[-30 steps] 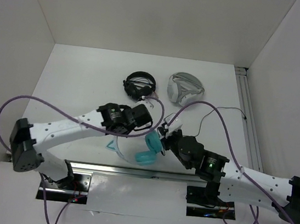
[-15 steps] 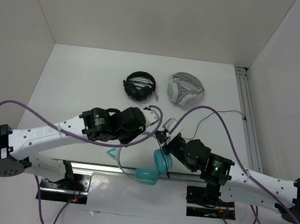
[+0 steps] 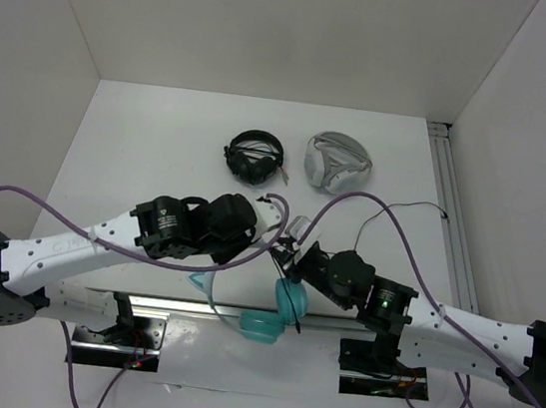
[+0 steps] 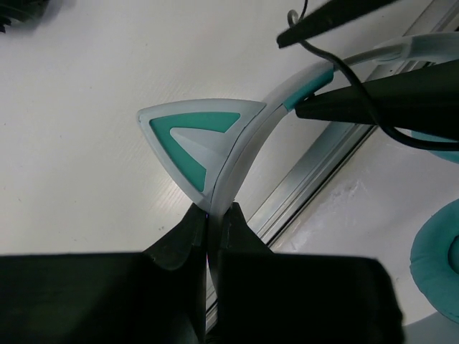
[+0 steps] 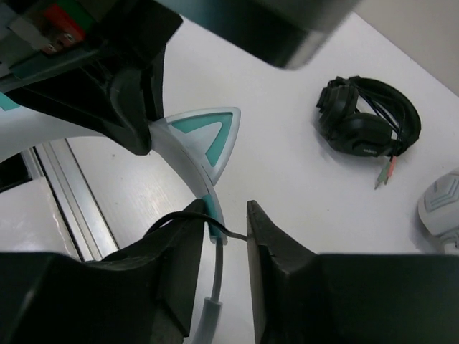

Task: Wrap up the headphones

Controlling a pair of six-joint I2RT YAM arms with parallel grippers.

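Note:
The teal headphones (image 3: 280,306) hang between both arms above the table's near edge. My left gripper (image 4: 213,211) is shut on the pale blue headband (image 4: 244,154) just below a cat ear (image 4: 193,132); in the top view the left gripper (image 3: 217,260) is mostly under its wrist. My right gripper (image 5: 226,215) has its jaws a little apart around the headband's teal end, and the thin black cable (image 5: 229,231) crosses the gap. The right gripper (image 3: 293,257) sits just above the ear cups. The cable (image 3: 409,204) trails away to the right.
Black headphones (image 3: 255,155) and white-grey headphones (image 3: 336,162) lie at the back middle of the table; both also show in the right wrist view (image 5: 369,118), (image 5: 441,208). An aluminium rail (image 3: 179,304) runs along the near edge under the teal headphones.
Both arms have carried the teal headphones toward the near edge. The left wrist has drawn back to the left. The ear cups now hang over the rail.

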